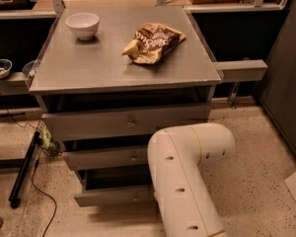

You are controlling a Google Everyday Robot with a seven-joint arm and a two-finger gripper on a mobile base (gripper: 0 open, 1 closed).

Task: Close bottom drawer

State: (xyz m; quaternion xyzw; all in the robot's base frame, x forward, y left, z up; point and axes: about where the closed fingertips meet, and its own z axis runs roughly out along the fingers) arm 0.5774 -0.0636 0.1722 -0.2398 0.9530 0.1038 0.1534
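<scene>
The bottom drawer point(111, 197) is the lowest of three grey drawers in a grey cabinet. It stands pulled out, and its dark box point(116, 179) shows behind the shallow front panel with a small round knob point(135, 197). My white arm point(187, 177) bends in front of the cabinet's lower right and covers the right end of the drawer. My gripper is out of view, hidden beyond the arm or below the frame's edge.
The middle drawer point(106, 158) and the wide top drawer point(123, 123) sit slightly out. On the cabinet top point(89, 68) are a white bowl point(82, 24) and a chip bag point(153, 42). A black stand and cable point(24, 167) lie on the floor at left.
</scene>
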